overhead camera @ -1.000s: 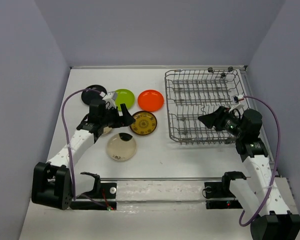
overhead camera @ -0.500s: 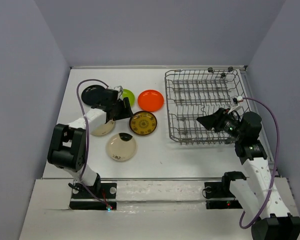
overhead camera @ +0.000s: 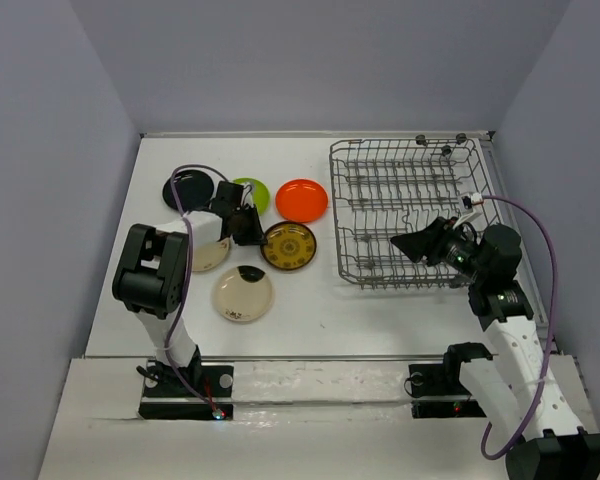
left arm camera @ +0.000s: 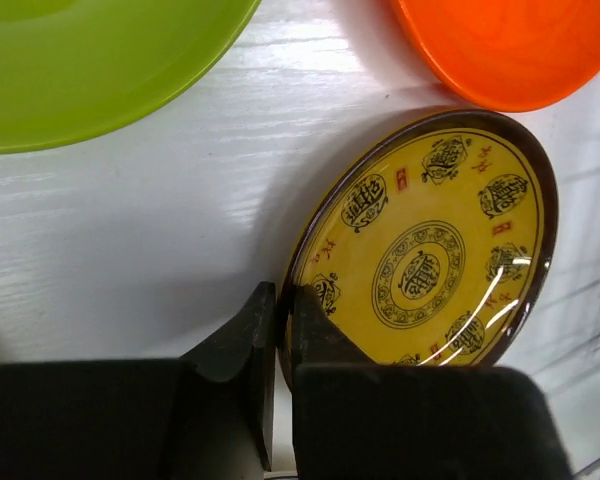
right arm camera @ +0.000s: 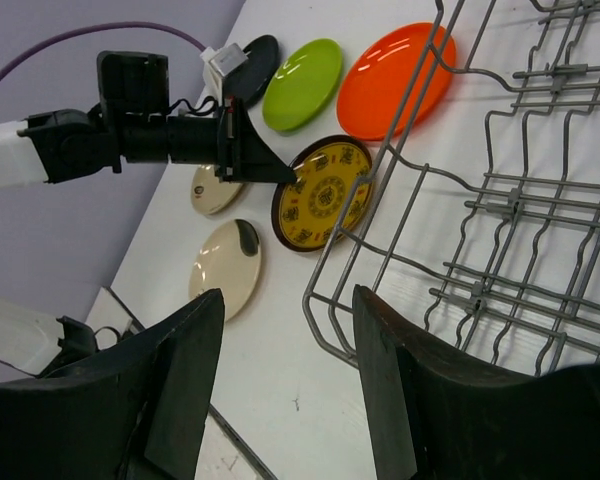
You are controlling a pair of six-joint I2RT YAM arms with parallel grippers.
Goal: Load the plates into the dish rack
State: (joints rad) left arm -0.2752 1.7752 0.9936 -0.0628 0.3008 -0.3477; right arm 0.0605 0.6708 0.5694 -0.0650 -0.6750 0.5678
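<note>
Left wrist view alone shows the left claw (left arm camera: pixel 283 300) pinched narrow on the rim of the glossy brown round plate (left arm camera: pixel 420 270), its yellow centre ringed with unreadable dark characters, on the white counter (left arm camera: pixel 130 230) left of the grey wire dish rack (overhead camera: pixel 405 205). The right claw (right arm camera: pixel 285 340) gapes wide over that rack's near edge.

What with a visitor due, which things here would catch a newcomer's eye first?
The left claw pinches the rim of the patterned plate left of centre. Behind it glow the orange plate and lime plate. At right stands the empty dish rack, the open right claw over its near side.
</note>
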